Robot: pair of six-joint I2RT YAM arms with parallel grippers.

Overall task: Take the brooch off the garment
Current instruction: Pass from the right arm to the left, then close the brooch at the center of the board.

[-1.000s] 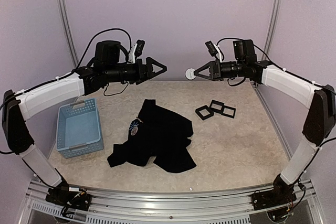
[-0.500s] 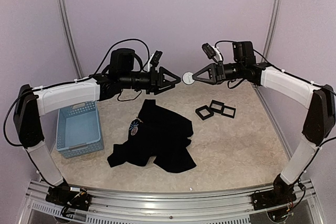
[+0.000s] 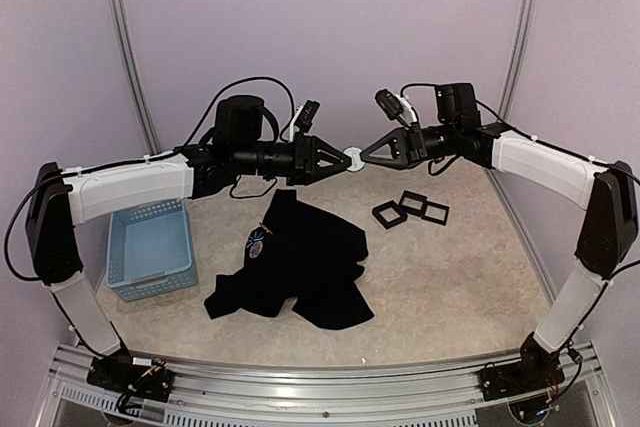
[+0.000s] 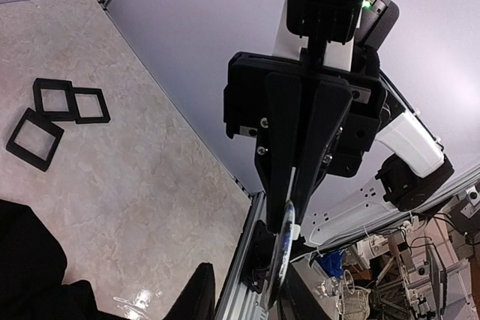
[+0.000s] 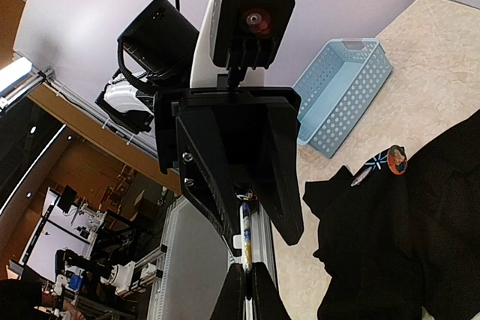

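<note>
The brooch (image 3: pixel 353 159) is a small round white disc held in the air above the far middle of the table. My right gripper (image 3: pixel 362 155) is shut on its edge. In the right wrist view the disc (image 5: pixel 244 230) stands edge-on, pinched by the right gripper (image 5: pixel 245 279). My left gripper (image 3: pixel 343 159) faces it tip to tip. Its jaws stand open on either side of the disc (image 4: pixel 283 249), with a gap left on one side. The black garment (image 3: pixel 310 267) lies crumpled on the table below, with a blue mark (image 3: pixel 258 240) at its neck.
A light-blue basket (image 3: pixel 150 242) stands at the left of the table, beside the garment. Three black square frames (image 3: pixel 410 209) lie at the back right. The cell's walls and corner posts stand close behind both arms.
My left arm has swung right until its fingertips meet the right gripper's, and its jaws have narrowed around the disc. The right gripper has shifted a little left, still holding the disc.
</note>
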